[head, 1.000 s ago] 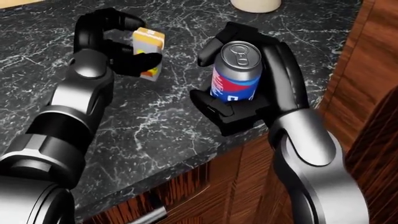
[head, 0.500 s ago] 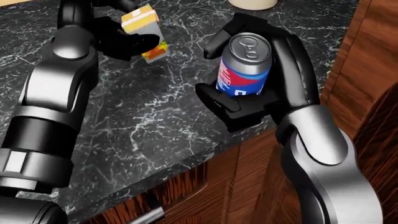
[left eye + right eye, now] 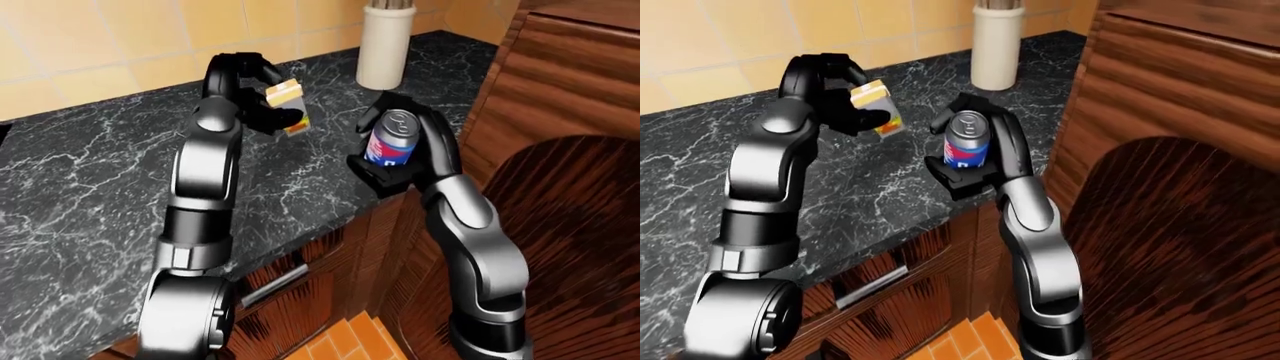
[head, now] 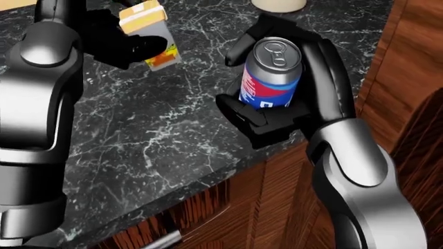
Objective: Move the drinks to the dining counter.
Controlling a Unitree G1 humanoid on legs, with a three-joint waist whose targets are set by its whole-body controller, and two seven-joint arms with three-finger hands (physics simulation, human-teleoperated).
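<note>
My right hand (image 4: pixel 280 98) is shut on a blue and red soda can (image 4: pixel 271 75), held upright above the edge of the black marble counter (image 4: pixel 159 140). My left hand (image 4: pixel 121 39) is shut on a small yellow and orange juice carton (image 4: pixel 149 32), lifted off the counter and tilted, at the top left of the head view. Both show in the left-eye view: the can (image 3: pixel 392 140) and the carton (image 3: pixel 288 103). The two drinks are apart, side by side.
A cream cylinder canister (image 3: pixel 385 41) stands on the counter by the tiled wall. Wooden cabinet fronts with a drawer handle (image 3: pixel 273 283) lie below the counter edge. A tall wooden panel (image 3: pixel 1180 82) rises at the right. A dark rounded wooden surface (image 3: pixel 1180 247) fills the lower right.
My left hand has lifted the carton up and to the left, off the counter. My right hand raised the can slightly, then held still.
</note>
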